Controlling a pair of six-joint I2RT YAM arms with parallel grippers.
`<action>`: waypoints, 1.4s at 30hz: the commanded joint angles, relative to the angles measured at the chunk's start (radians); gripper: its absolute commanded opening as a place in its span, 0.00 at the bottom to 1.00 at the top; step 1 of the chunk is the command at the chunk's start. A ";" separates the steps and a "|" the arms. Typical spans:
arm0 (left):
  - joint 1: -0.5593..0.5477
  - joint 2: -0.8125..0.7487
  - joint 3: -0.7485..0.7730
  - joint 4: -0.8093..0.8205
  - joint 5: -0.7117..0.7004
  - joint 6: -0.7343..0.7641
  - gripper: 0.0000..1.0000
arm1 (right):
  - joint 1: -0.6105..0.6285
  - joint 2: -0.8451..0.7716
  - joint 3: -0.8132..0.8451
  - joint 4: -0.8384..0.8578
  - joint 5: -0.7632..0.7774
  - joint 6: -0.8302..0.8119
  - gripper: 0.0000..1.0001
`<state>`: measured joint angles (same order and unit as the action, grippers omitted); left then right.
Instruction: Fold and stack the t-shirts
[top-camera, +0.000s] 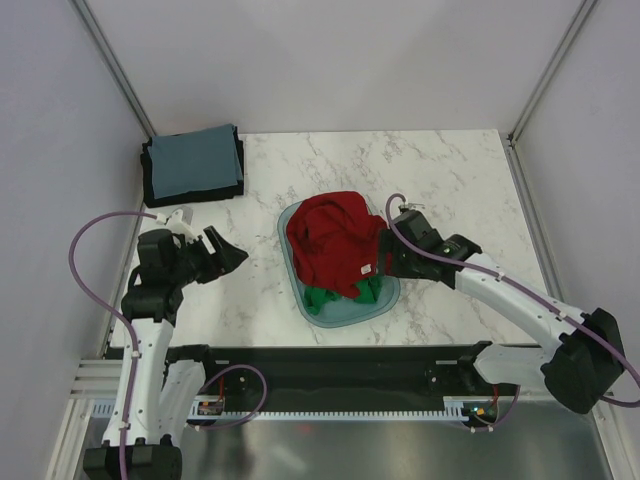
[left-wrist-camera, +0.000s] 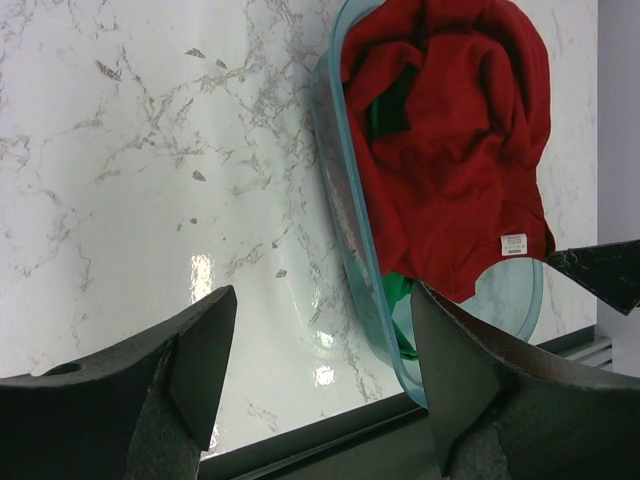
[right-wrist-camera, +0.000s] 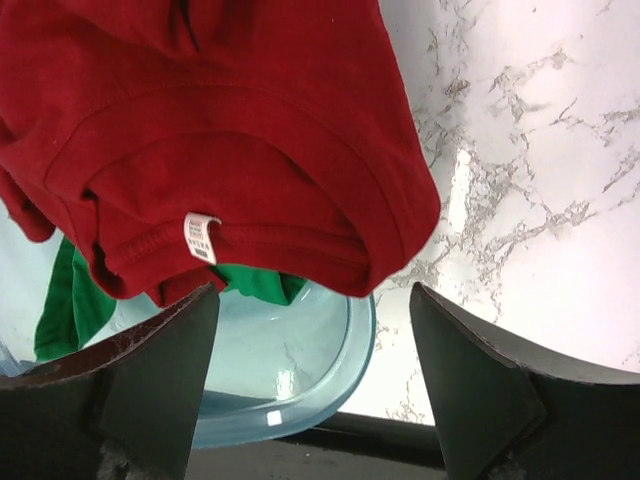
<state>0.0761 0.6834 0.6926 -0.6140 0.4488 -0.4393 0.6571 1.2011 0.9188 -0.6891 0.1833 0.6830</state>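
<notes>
At the far-left corner of the bench (top-camera: 440, 180), a grey-blue folded t-shirt (top-camera: 195, 160) lies on a dark folded t-shirt (top-camera: 149, 178), the start of the stack. The left end effector (top-camera: 232, 253) hovers over bare marble, jaws wide with nothing between them, facing the teal plastic basin (top-camera: 350, 313). In the basin the dark red t-shirt (top-camera: 335, 240) sits in a crumpled heap that spills over the rim, with the bright green t-shirt (top-camera: 322, 296) under it. The right end effector (top-camera: 380, 258) is at the red shirt's right edge, jaws wide and just short of the collar by the white neck label (right-wrist-camera: 201, 238), gripping nothing. The step in hand looks like lifting the red shirt out. It is best to pinch the collar band alone, clear of the green cloth and the basin rim, then lift high enough that the shirt hangs free before spreading it on open marble.
</notes>
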 joint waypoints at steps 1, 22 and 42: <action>-0.002 -0.013 0.007 0.033 0.024 0.028 0.77 | -0.004 0.035 0.028 0.071 0.022 -0.046 0.84; -0.012 -0.001 0.004 0.033 0.013 0.022 0.78 | -0.045 0.087 0.078 0.059 0.021 -0.109 0.04; -0.029 -0.004 0.001 0.033 -0.013 0.016 0.78 | -0.152 0.235 1.437 -0.377 0.590 -0.325 0.00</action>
<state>0.0544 0.6846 0.6926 -0.6113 0.4458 -0.4393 0.5388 1.5085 2.1620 -0.9394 0.3981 0.4335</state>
